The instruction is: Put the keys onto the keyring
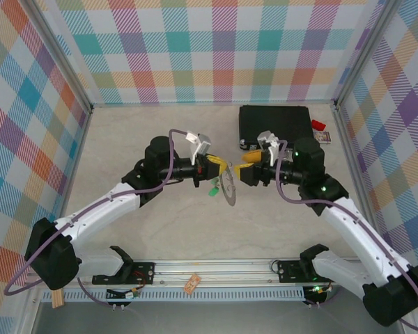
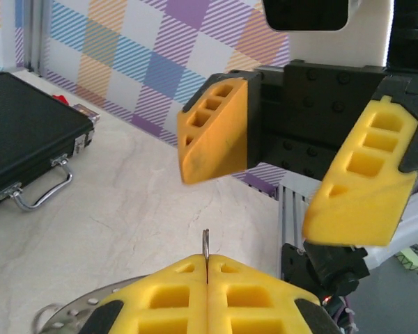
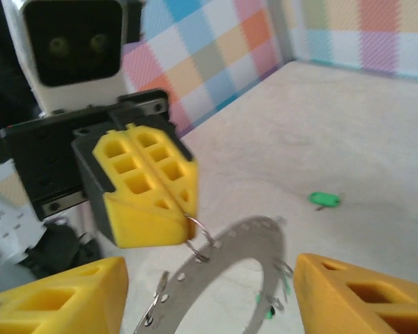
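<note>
The grey keyring [image 1: 230, 188] hangs tilted between the two arms, above the table. My left gripper [image 1: 218, 167] is shut on a small wire loop [image 2: 205, 243] that is threaded through the keyring's band [image 3: 195, 292]. Its closed yellow fingers [image 3: 150, 188] show in the right wrist view. My right gripper [image 3: 209, 296] stands open just in front of the keyring, one finger on each side and nothing between them. Its fingers [image 2: 216, 129] face the left wrist camera. A green key [image 3: 325, 200] lies on the table; green bits [image 3: 268, 306] show behind the keyring. A green key [image 1: 213, 189] shows beside the ring.
A black case [image 1: 275, 125] with a metal handle [image 2: 38, 195] lies at the back right. A small red item [image 1: 317, 125] and a little box [image 1: 322, 137] sit beside it. Checked walls enclose three sides; a metal rail [image 1: 209, 271] runs along the near edge.
</note>
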You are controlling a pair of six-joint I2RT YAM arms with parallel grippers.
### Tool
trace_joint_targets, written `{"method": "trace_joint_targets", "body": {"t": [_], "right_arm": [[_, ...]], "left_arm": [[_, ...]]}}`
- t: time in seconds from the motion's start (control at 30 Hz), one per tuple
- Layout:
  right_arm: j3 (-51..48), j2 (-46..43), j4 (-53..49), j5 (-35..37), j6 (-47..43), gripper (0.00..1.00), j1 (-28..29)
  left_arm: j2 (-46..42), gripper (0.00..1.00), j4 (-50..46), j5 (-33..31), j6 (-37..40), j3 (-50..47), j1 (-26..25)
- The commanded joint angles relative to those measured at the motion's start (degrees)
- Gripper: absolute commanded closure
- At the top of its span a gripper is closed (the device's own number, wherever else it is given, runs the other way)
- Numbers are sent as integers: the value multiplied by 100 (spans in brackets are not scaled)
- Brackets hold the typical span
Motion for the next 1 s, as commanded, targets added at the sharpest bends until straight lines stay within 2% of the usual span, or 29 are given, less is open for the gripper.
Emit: {"method": "trace_joint_targets", "body": {"t": [0.0,0.13,0.3,0.63,0.83,0.97], "right_arm": [[-354,-437,578,1086,277,35,-16],[-606,-769,666,1443,257,36,-14],[-702,-815,752,1519,303,38,-14],[-582,-609,940,1236,181,40,-14],[-579,-555,897,1086,84,39,-14],[-645,-610,910,1096,79,37,-14]], "left_arm": [[-277,100,823,-284,-192,-111,9],[-404,100,1081,-434,-214,-264,9],[-527,100,1345,-467,-231,-432,2],[-637,100,1693,-415,-255,-629,1],[-671,100,2105,-1020,371,-1013,-25],[-585,100,2949,-1648,861,-1491,-55]]}}
